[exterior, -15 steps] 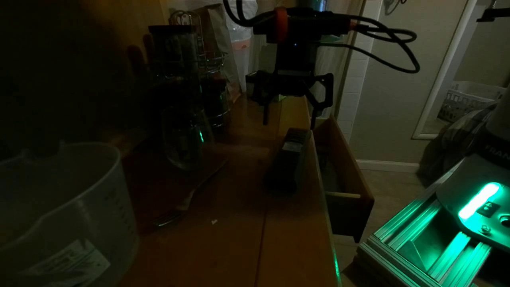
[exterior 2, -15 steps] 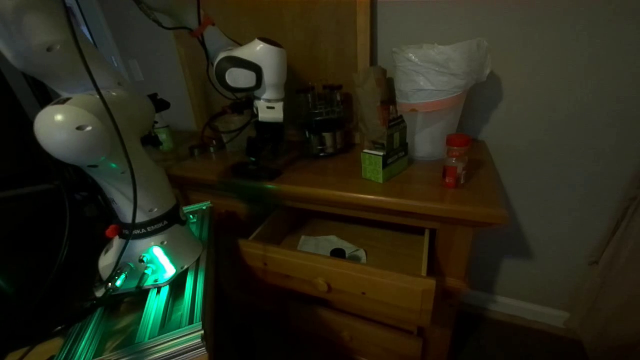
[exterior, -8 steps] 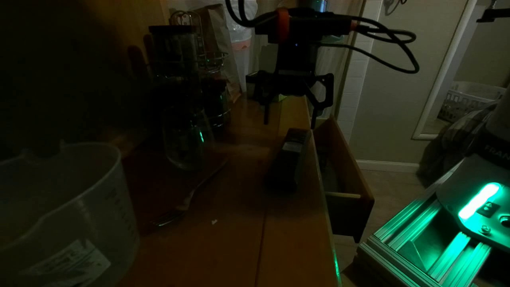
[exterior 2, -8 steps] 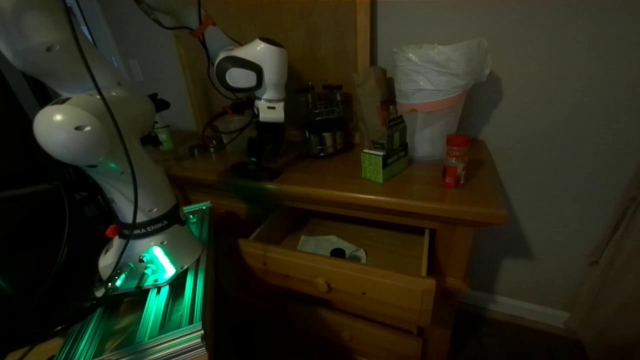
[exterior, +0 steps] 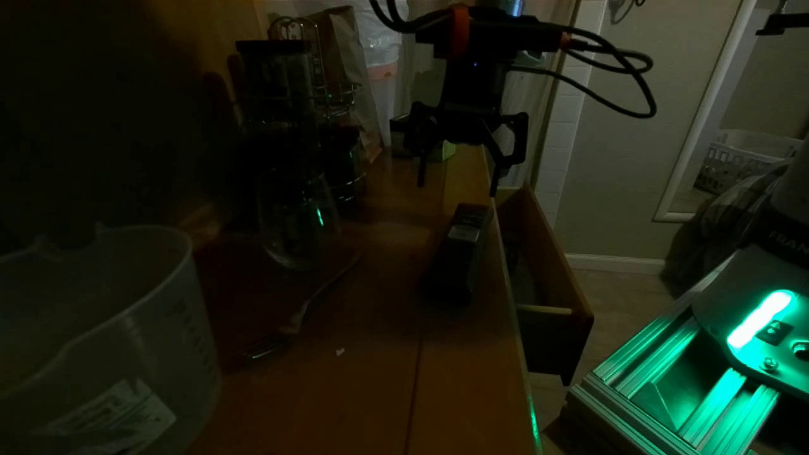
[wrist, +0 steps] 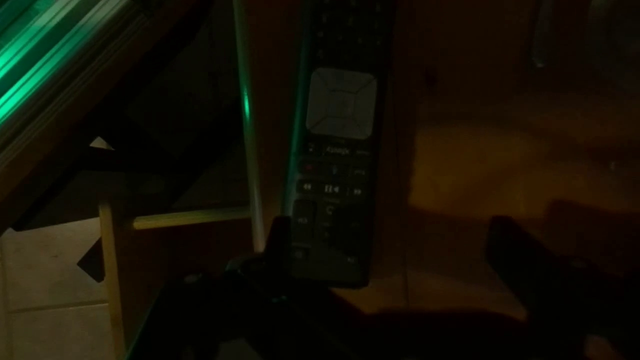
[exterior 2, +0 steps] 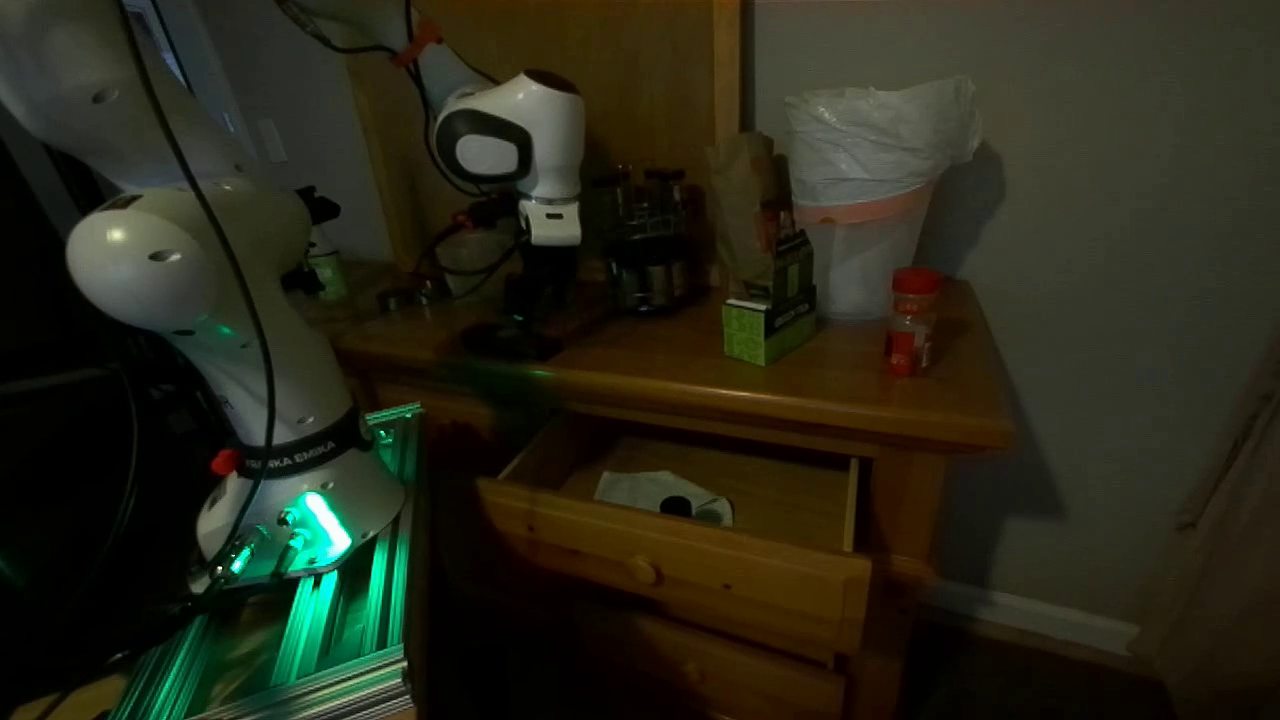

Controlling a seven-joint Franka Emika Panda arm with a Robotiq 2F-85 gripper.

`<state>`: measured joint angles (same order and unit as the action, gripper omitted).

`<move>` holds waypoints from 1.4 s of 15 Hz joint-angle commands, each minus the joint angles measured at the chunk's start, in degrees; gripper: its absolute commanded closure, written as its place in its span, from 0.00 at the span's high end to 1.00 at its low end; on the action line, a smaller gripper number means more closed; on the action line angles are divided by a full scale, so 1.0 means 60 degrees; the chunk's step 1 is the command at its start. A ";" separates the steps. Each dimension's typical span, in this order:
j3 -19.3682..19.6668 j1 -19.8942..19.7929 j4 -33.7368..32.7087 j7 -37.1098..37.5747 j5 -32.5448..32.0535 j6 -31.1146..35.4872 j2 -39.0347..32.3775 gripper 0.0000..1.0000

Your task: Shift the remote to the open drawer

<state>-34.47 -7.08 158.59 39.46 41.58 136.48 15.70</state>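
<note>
In an exterior view, we have the black two-fingered gripper (exterior: 457,188) hanging above the long reddish-brown wooden table (exterior: 366,404), fingers spread, gripping nothing. The slim black oblong remote (exterior: 460,259) lies flat by the table's edge, just beside the open reddish-brown wooden box drawer (exterior: 548,259). We read that as a pre-grasp: wide gap to straddle the remote, drawer out for a short sideways carry. Clear plastic jug (exterior: 177,341) and thin metal utensil (exterior: 306,309) sit off to the side, apart from it.

In an exterior view, the drawer holds a white sheet (exterior 2: 628,490) and a small black round thing (exterior 2: 676,506); we can pick out the remote and the gripper only as dark shapes. Polished table top carries a green-and-black cardboard box (exterior 2: 765,330) and a red-capped jar (exterior 2: 910,325). Grey wall (exterior 2: 1120,200) behind, dim light, green glow from the robot base (exterior 2: 285,490).

In the wrist view, the remote lies buttons up, its near end showing between the fingertips, close to one, so we'd want a sideways shift before lowering. Pale tiled floor (wrist: 50,320) shows beyond the drawer.
</note>
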 commanded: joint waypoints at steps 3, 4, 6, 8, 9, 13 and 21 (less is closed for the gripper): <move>0.0319 -0.0196 0.0001 -0.1048 0.0099 -0.0155 -0.0035 1.00; 0.0287 -0.0230 0.0002 -0.1128 0.0002 -0.0178 -0.0057 1.00; 0.0337 -0.0318 0.0011 -0.1402 -0.0255 -0.0524 -0.0131 1.00; 0.0264 -0.0496 0.0022 -0.1300 -0.0700 -0.0775 -0.0275 1.00; 0.0226 -0.0547 0.0029 -0.1234 -0.0846 -0.0796 -0.0309 1.00; 0.0011 -0.0610 0.0032 -0.1031 -0.0559 -0.0140 -0.0749 1.00; -0.0554 -0.0562 0.0030 -0.0604 -0.0584 0.1055 -0.1689 1.00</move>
<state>-36.32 -9.94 158.77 34.34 37.87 139.38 7.93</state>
